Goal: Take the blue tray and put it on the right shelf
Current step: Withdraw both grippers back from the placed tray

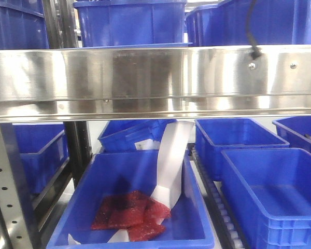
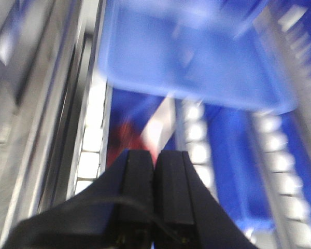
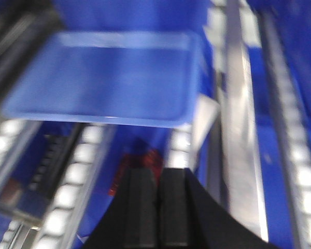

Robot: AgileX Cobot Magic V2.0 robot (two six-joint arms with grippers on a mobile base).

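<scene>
The blue tray (image 2: 197,57) is a pale glossy rectangle, blurred in both wrist views. It lies flat ahead of and above my left gripper (image 2: 155,153), which is shut with its two black pads pressed together and nothing between them. In the right wrist view the blue tray (image 3: 103,78) sits up and to the left of my right gripper (image 3: 158,171), also shut and empty. Neither gripper touches the tray. The right shelf (image 1: 155,72) shows as a wide steel rail with two screws; a thin blue edge (image 1: 135,45) rests just above it. Neither gripper appears in the front view.
Deep dark-blue bins (image 1: 129,23) stand above the rail and more bins (image 1: 269,197) below. One lower bin (image 1: 109,171) holds red packets (image 1: 129,212) and a white paper strip (image 1: 171,161). A perforated upright (image 1: 5,181) stands left. Roller tracks (image 2: 90,150) flank the bins. A black cable (image 1: 254,31) hangs at the rail.
</scene>
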